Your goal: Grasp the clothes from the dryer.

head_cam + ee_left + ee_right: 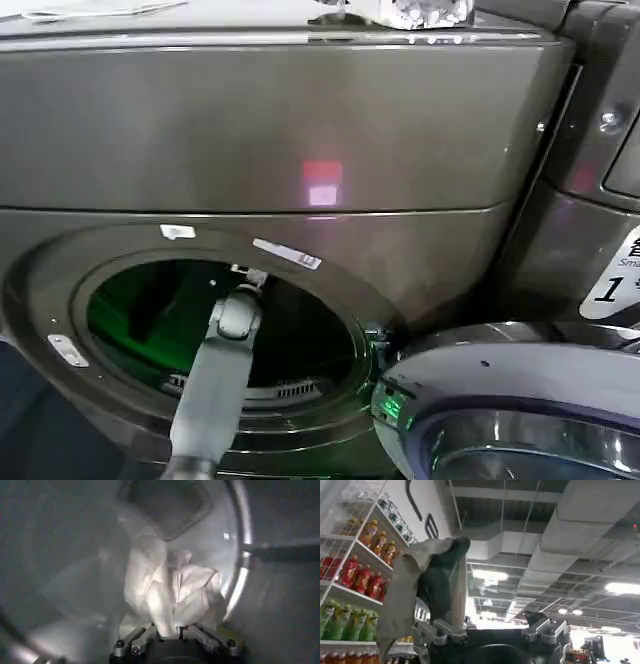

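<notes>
Inside the dryer [300,130], past the round porthole [225,335] in its dark grey-brown front, the left arm [215,375] reaches into the drum, which glows green along its left side in the head view. The left wrist view looks along the left gripper [170,630] at a crumpled white cloth [170,592], folded into soft ridges and standing up against the pale drum wall; the cloth's lower end runs down between the two fingers, which stand apart on either side of it, and whether they pinch it cannot be told. Bare drum wall lies on either side of the cloth, and a bright metal rim [242,555] curves just beside it. The open door [510,400] hangs at the porthole's right edge, next to a second machine carrying a white "1" sticker [615,280]. In the right wrist view, the right gripper [495,632] points up toward a ceiling, with no cloth on its fingers; its jaws stand wide apart. Shelves of bottles [350,580] stand on the left.
</notes>
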